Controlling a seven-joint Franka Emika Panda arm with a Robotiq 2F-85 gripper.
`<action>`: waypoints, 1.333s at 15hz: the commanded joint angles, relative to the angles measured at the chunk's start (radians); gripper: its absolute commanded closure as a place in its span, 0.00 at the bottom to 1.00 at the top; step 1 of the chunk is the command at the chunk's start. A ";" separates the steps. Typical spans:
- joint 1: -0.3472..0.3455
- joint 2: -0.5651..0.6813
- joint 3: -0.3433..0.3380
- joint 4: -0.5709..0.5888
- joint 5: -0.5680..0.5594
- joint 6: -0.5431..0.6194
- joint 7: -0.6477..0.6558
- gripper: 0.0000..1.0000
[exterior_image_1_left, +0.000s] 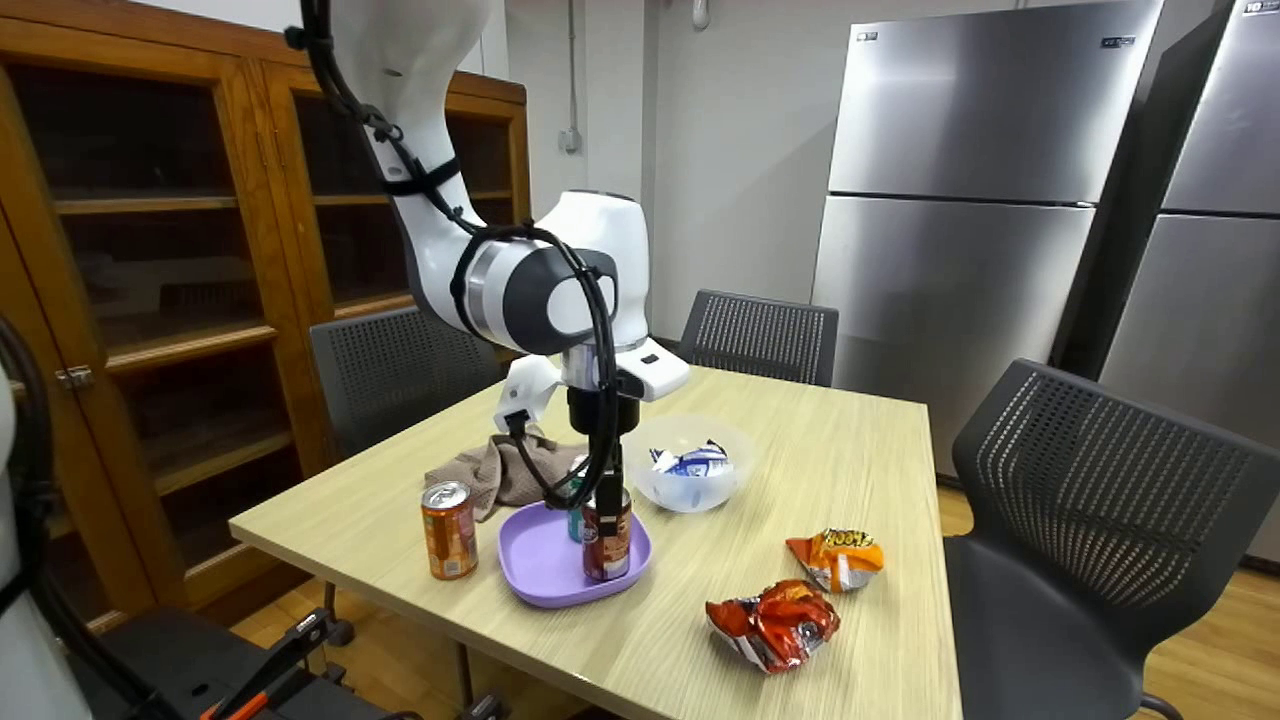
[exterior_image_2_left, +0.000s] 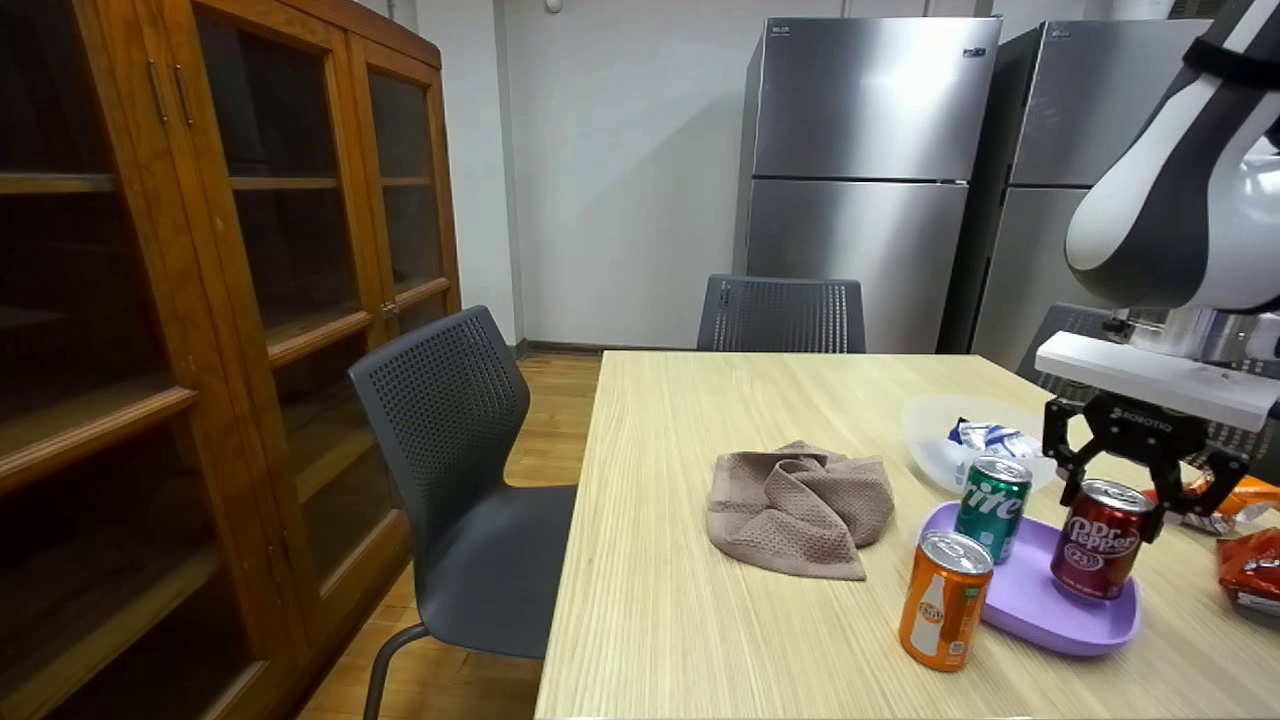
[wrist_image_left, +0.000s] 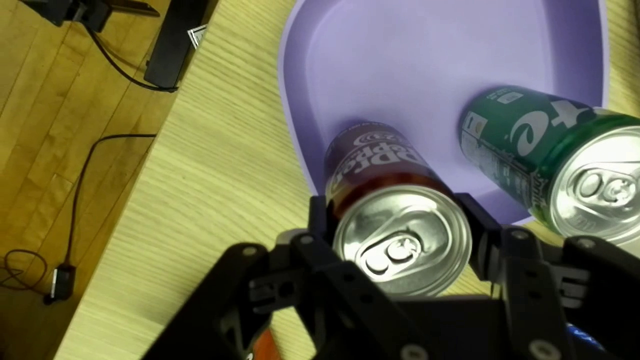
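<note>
1. Dark red cylindrical metal Dr Pepper can (exterior_image_2_left: 1097, 550): it stands upright inside the shallow lavender plastic tray (wrist_image_left: 410, 55), close to its edge; in both exterior views its base seems to rest on the tray floor.
2. The black two-finger Robotiq gripper (exterior_image_2_left: 1112, 508) straddles the can's upper body. The jaws look clasped on it, one pad against each side just below the silver top.
3. To handle it well, keep the can plumb and the squeeze even; its smooth, thin wall could, I judge, slip or dent under a lopsided pinch.
4. Any lift should go straight up until the base clears the rim; any release should be slow, base flat, so neither finger drags the can over.
5. The chief obstacle is the green metal Sprite can (exterior_image_2_left: 990, 515), upright in the same tray across a small gap; one finger sits on that side, so sideways room looks tight.
6. The orange metal Fanta can (exterior_image_1_left: 452, 545) stands just outside the tray on the pale wood-grain table (exterior_image_1_left: 850, 440); a low swing that way risks a knock.
7. Also around: a frosted translucent bowl (exterior_image_1_left: 680, 498) holding a blue-and-white wrapper (exterior_image_1_left: 700, 460), a rumpled brown waffle-weave cloth (exterior_image_1_left: 505, 482), a shiny orange packet (exterior_image_1_left: 838, 562) and a crumpled red foil bag (exterior_image_1_left: 780, 625).
</note>
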 joint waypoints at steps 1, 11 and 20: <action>0.012 0.002 0.000 0.021 -0.004 -0.016 0.034 0.62; 0.006 -0.051 -0.001 -0.003 -0.001 -0.007 0.021 0.00; 0.002 -0.209 0.035 -0.068 -0.059 0.012 0.034 0.00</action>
